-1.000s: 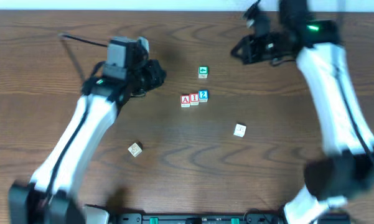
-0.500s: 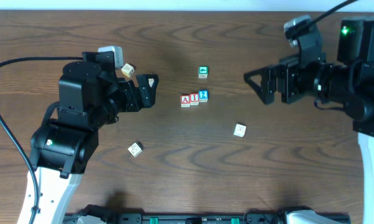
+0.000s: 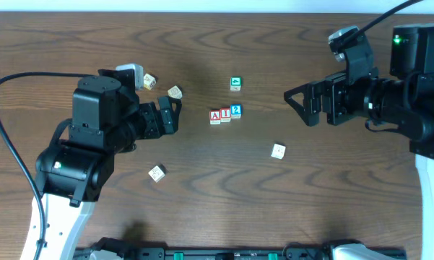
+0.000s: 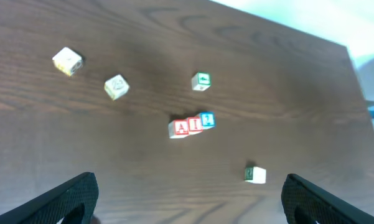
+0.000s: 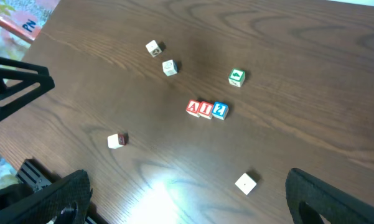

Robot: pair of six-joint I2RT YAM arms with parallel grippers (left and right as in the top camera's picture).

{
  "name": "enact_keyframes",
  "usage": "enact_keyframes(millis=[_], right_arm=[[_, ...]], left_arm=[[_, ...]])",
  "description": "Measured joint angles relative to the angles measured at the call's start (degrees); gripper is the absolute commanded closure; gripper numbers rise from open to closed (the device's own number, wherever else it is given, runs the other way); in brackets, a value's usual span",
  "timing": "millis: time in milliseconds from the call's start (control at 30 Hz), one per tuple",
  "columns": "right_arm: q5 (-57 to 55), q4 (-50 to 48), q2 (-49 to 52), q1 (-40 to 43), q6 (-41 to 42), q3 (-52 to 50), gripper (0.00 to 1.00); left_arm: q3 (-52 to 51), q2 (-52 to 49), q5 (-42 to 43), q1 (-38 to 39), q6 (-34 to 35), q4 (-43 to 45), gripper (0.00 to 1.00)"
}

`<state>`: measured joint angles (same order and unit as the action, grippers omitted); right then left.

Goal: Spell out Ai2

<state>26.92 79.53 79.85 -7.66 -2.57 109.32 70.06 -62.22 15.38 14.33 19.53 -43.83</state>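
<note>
Three small letter blocks stand touching in a row at the table's middle: a red A block (image 3: 215, 115), a red I block (image 3: 225, 114) and a blue 2 block (image 3: 235, 110). The wrist views show the same row, with the A block (image 4: 179, 128) leftmost and the 2 block (image 5: 219, 110) rightmost. My left gripper (image 3: 172, 118) hovers left of the row, open and empty, its fingers (image 4: 81, 193) wide apart. My right gripper (image 3: 294, 107) hovers to the right, also open and empty, fingers (image 5: 311, 193) spread.
A green block (image 3: 235, 84) lies just behind the row. Loose pale blocks sit at the back left (image 3: 149, 81) (image 3: 175, 92), front left (image 3: 157, 173) and front right (image 3: 278, 151). A cable loops at the far left.
Both arms have pulled back from the far side of the table and now sit raised on either side of the row, jaws wide. The blocks have not moved.
</note>
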Motion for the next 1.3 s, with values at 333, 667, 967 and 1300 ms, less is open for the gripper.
enact_keyframes(millis=[333, 667, 967, 1300], right_arm=[[-0.02, 0.0, 0.0, 0.0, 0.0, 0.0, 0.01], [-0.04, 0.02, 0.0, 0.0, 0.0, -0.11, 0.01], [-0.26, 0.04, 0.0, 0.0, 0.0, -0.2, 0.01], [-0.44, 0.04, 0.0, 0.0, 0.0, -0.22, 0.01]], left_arm=[[-2.27, 12.33, -17.35, -3.52, -7.78, -5.35, 0.05], [-26.51, 33.55, -21.84, -19.56, -12.17, 0.76, 0.05], [-45.99, 48.17, -21.77, -21.31, -12.33, 8.39, 0.05], [-56.7, 56.19, -20.46, -21.31, -12.33, 12.44, 0.05]])
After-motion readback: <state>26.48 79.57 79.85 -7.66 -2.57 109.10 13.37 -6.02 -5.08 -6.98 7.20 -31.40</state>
